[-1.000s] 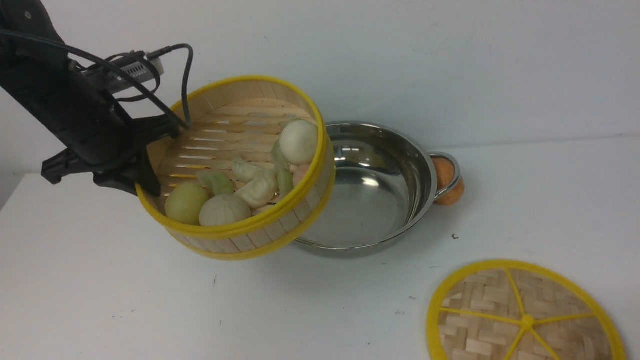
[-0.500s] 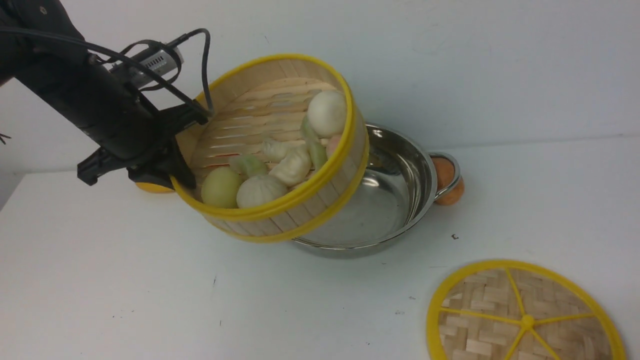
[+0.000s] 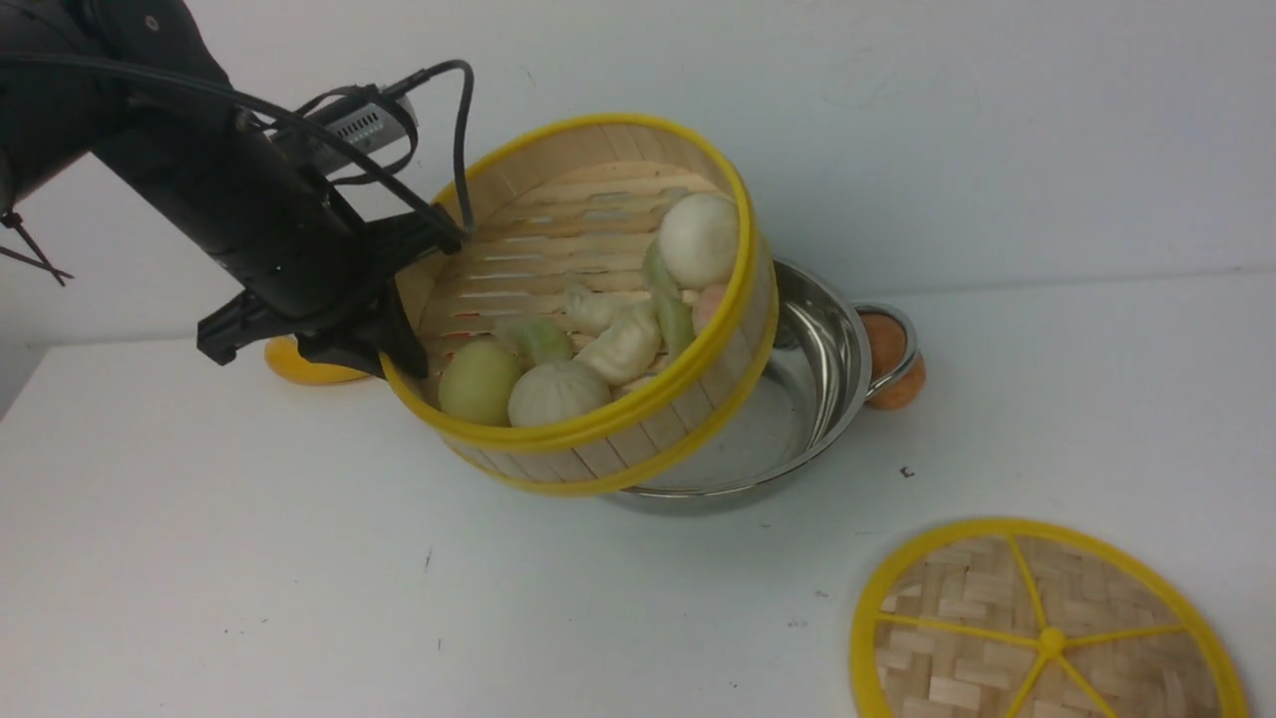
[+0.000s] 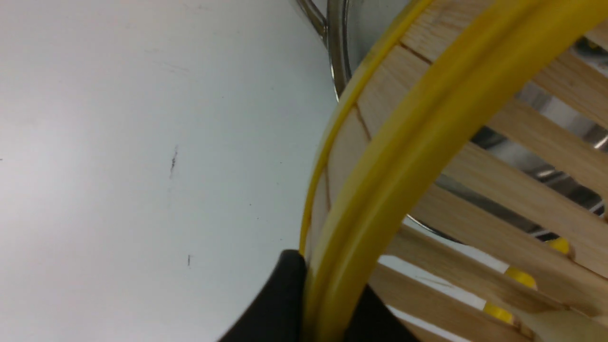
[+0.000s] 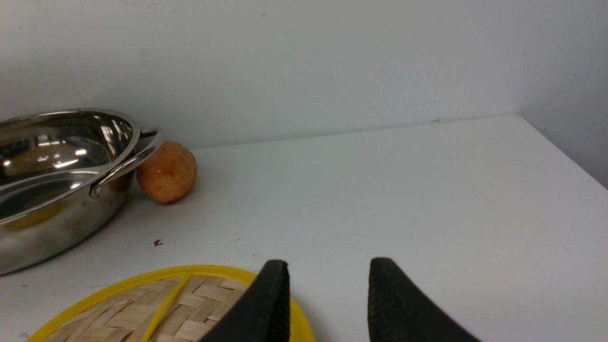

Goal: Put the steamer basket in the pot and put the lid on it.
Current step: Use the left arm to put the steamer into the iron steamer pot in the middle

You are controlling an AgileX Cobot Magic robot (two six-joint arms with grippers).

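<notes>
Steamer basket loaded with dumplings hangs tilted over the pot, left gripper clamped on its rim, right gripper held parted and empty in the air well above the table.

The left arm is matte black, its rounded housing bearing 1 small pale screw. Black cables loop from a grey slotted box near its wrist. The right gripper has 2 black tapered fingers with ribbed inner faces.
</notes>
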